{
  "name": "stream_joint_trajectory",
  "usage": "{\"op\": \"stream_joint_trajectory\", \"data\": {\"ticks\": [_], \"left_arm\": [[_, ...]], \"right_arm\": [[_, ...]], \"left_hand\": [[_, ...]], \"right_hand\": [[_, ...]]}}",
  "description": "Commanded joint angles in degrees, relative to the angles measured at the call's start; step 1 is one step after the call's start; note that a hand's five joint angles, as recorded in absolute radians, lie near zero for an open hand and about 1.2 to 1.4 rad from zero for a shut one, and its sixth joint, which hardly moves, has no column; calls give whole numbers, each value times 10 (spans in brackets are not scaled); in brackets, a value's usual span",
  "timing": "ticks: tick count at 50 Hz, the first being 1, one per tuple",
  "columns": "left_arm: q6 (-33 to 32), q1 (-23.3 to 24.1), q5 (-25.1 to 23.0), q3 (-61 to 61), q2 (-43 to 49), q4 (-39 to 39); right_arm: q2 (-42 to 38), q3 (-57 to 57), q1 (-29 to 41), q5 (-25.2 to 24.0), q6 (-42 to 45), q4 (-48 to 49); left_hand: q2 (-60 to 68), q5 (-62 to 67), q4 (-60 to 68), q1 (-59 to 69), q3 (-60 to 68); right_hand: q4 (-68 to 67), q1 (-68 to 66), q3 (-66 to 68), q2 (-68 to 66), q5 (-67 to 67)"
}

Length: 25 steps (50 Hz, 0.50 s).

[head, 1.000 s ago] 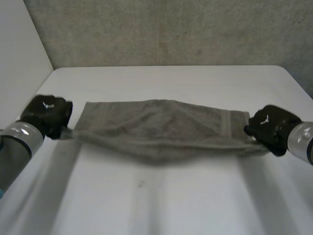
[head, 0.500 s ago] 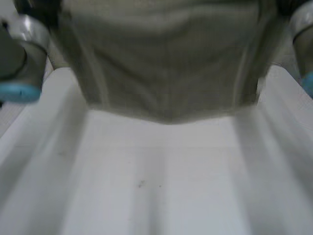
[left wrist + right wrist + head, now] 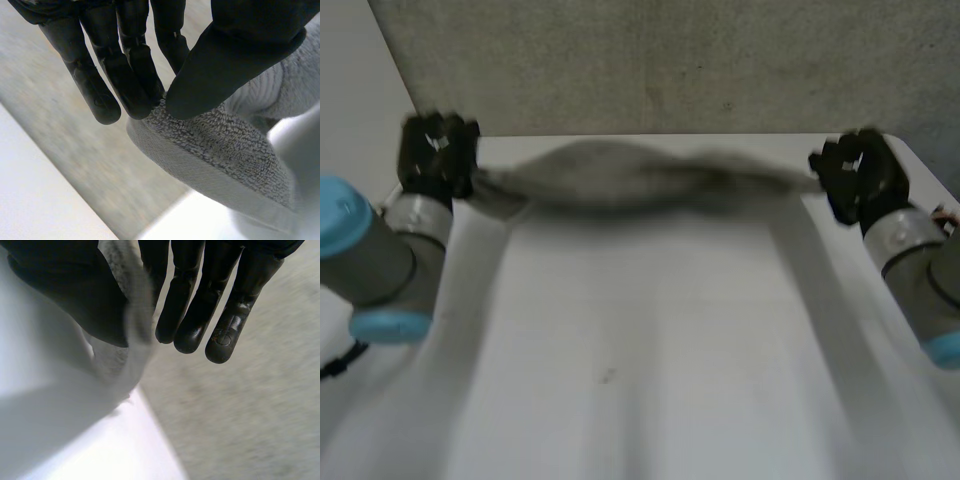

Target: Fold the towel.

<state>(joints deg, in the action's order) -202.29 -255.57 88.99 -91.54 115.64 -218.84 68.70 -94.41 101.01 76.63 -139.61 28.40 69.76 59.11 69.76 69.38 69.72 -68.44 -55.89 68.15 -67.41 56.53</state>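
Observation:
The grey towel (image 3: 620, 178) stretches in the air between my two hands, above the far part of the white table (image 3: 650, 350). My left hand (image 3: 437, 150) pinches the towel's left end between thumb and straight fingers; in the left wrist view the thumb (image 3: 235, 55) presses the towel's corner (image 3: 210, 145) against the fingers. My right hand (image 3: 858, 172) pinches the right end in the same way, with the towel's edge (image 3: 127, 315) caught between its thumb (image 3: 65, 290) and fingers (image 3: 187, 315).
A grey wall (image 3: 670, 60) stands just behind the table's far edge. A white wall (image 3: 355, 110) closes the left side. The table's right edge runs close to my right arm (image 3: 915, 270).
Both hands have carried the towel up off the table and away toward the far edge. The towel, which lay spread near the middle, now hangs taut between them.

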Motion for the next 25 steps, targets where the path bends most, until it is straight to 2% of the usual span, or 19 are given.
{"op": "stream_joint_trajectory", "data": {"ticks": [1, 5, 7, 8, 10, 13, 15, 16, 18, 19, 20, 21, 23, 25], "left_arm": [[-9, 0, -33, -105, 41, -45], [-9, -6, -33, -130, 33, -16], [-7, -30, -34, -155, -7, 33], [-7, -30, -34, -155, -7, 33], [-9, -53, -35, -180, -58, 101], [-13, -56, -36, -191, -84, 145], [-28, -57, -41, -203, -147, 252], [-28, -57, -41, -203, -147, 252], [-57, -57, -67, -206, -210, 373], [-57, -57, -67, -206, -211, 373], [-75, -59, -86, -208, -233, 427], [-75, -59, -87, -208, -234, 428], [-105, -62, -126, -202, -259, 477], [-111, -63, -139, -200, -262, 470]], "right_arm": [[-46, -41, -7, -33, 6, -35], [-39, -34, -13, -33, 7, -95], [-17, -26, -25, -33, 10, -170], [-17, -26, -25, -33, 10, -171], [19, -24, -48, -34, 26, -251], [42, -24, -59, -34, 42, -295], [92, -31, -74, -33, 92, -398], [93, -31, -74, -33, 93, -398], [135, -48, -104, -34, 174, -522], [136, -48, -104, -34, 174, -523], [150, -57, -124, -36, 217, -570], [151, -57, -124, -36, 217, -571], [160, -56, -148, -44, 262, -606], [159, -55, -152, -43, 261, -592]], "left_hand": [[102, 109, 102, 106, 103], [102, 109, 102, 106, 103], [102, 109, 102, 106, 103], [102, 109, 102, 106, 103], [102, 109, 102, 106, 103], [102, 109, 102, 106, 103], [102, 109, 102, 106, 103], [102, 109, 102, 106, 103], [102, 109, 102, 106, 103], [102, 109, 102, 106, 103], [102, 109, 102, 106, 103], [102, 109, 102, 106, 103], [102, 109, 102, 106, 103], [102, 109, 102, 106, 103]], "right_hand": [[-116, -241, 118, -126, 135], [-116, -241, 118, -126, 135], [-116, -241, 118, -126, 135], [-116, -241, 118, -126, 135], [-116, -241, 118, -126, 135], [-116, -241, 118, -126, 135], [-116, -241, 118, -126, 135], [-116, -241, 118, -126, 135], [-116, -241, 118, -126, 135], [-116, -241, 118, -126, 135], [-116, -241, 118, -126, 135], [-116, -241, 118, -126, 135], [-116, -241, 118, -126, 135], [-116, -241, 118, -126, 135]]}}
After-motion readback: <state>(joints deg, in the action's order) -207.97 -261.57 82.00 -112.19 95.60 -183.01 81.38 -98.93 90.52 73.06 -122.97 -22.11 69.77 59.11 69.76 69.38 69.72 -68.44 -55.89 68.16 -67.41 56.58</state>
